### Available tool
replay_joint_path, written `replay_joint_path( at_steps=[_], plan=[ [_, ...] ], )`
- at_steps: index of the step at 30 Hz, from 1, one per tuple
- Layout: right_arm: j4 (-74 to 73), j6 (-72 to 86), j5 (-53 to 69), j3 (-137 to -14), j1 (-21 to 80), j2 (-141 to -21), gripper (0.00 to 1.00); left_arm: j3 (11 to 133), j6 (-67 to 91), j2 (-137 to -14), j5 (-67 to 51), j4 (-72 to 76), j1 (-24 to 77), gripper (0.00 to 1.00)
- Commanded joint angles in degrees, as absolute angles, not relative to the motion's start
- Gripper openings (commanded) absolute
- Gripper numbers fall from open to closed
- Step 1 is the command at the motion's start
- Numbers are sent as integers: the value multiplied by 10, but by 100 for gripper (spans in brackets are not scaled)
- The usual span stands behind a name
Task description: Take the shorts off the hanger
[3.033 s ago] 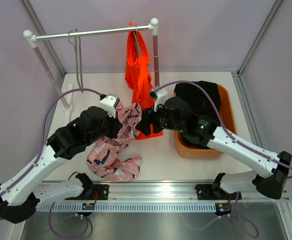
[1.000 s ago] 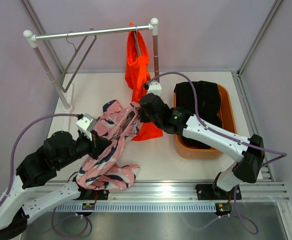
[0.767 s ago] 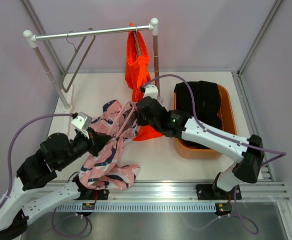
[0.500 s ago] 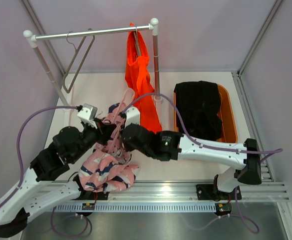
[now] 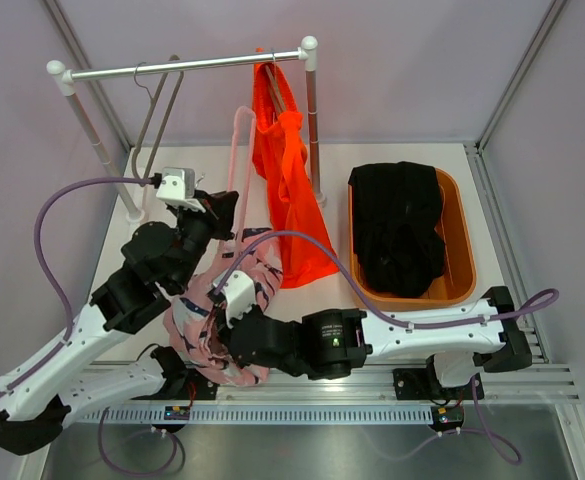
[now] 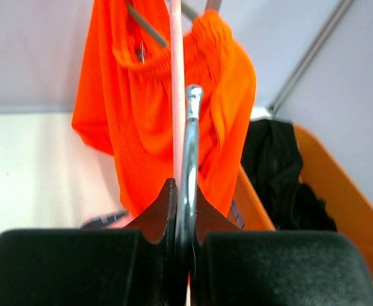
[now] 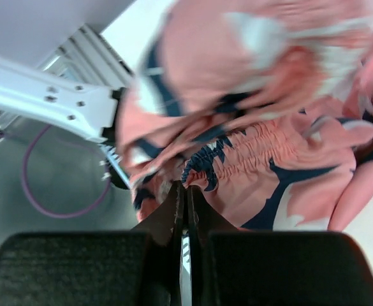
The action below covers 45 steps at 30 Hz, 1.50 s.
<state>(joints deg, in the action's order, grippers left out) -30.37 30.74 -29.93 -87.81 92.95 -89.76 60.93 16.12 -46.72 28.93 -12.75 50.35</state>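
While both claws are pinched tight, each has something different. My right claw (image 7: 185, 189) is clamped on a fold of the pink shorts (image 7: 256, 166): soft pink cloth with navy and white print and a gathered waistband, bunched up and filling most of the right wrist view. From above, that garment sits in a crumpled heap on the counter (image 5: 212, 165) between my two arms, near the front edge.

My left claw (image 6: 183, 191) is closed on the chrome metal part of a pink hanger (image 6: 176, 95), which stands almost upright out of the fingers. I cannot tell whether its lower end is free of the pink cloth.

Just beyond it the orange shorts (image 5: 287, 170) hang from the rail (image 5: 182, 67) at its right end. They are bright and plain with an elastic waist, and they drape down to the counter. A bare hanger (image 5: 157, 110) hangs further left on the same rail.

To the right, the black shorts (image 5: 397, 225) lie piled in an orange tub (image 5: 460, 250), well apart from both claws.

The counter is off-white. Pale lilac walls (image 5: 422, 60) close it in on three sides, and a metal strip runs along the near edge under the arm bases.
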Motion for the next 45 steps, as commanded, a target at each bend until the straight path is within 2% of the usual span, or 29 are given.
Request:
replay_joint_path(
  at_steps=[1, 8, 12, 19, 22, 25, 26, 31, 36, 37, 38, 39, 40, 41, 42, 45],
  plan=[
    [-292, 280, -329, -939, 957, -907, 0, 601, 139, -475, 352, 16, 505, 0],
    [-314, 255, -316, -968, 971, -920, 0, 605, 107, -488, 368, 47, 504, 0],
    [-300, 228, -308, -980, 1004, -909, 0, 575, 51, -472, 428, 126, 498, 0],
    [-380, 194, -322, -1090, 1062, -943, 0, 631, 44, -521, 414, 118, 439, 0],
    [-425, 215, -353, -1103, 1071, -960, 0, 684, 58, -555, 376, 91, 397, 0],
    [-496, 270, -451, -1106, 1070, -948, 0, 744, 82, -580, 327, 45, 366, 0],
    [-511, 279, -494, -1109, 1064, -942, 0, 757, 85, -585, 318, 22, 363, 0],
    [-579, 303, -550, -1117, 998, -849, 0, 799, 100, -577, 270, -36, 363, 0],
    [-557, 225, -659, -1117, 885, -744, 0, 802, 111, -550, 230, -98, 363, 0],
    [-481, 188, -693, -1108, 877, -700, 0, 801, 114, -541, 226, -116, 363, 0],
    [-403, 135, -777, -1088, 874, -673, 0, 797, 119, -535, 222, -120, 363, 0],
    [-274, -83, -804, -1013, 873, -645, 0, 786, 121, -530, 211, -123, 363, 0],
    [103, -236, -804, -961, 869, -583, 0, 779, 122, -526, 207, -125, 364, 0],
    [259, -358, -760, -921, 868, -557, 0, 772, 126, -517, 205, -127, 363, 0],
    [349, -474, -740, -900, 869, -540, 0, 762, 125, -514, 204, -128, 363, 0],
    [412, -551, -677, -923, 851, -513, 0, 753, 123, -506, 198, -141, 364, 0]
  ],
)
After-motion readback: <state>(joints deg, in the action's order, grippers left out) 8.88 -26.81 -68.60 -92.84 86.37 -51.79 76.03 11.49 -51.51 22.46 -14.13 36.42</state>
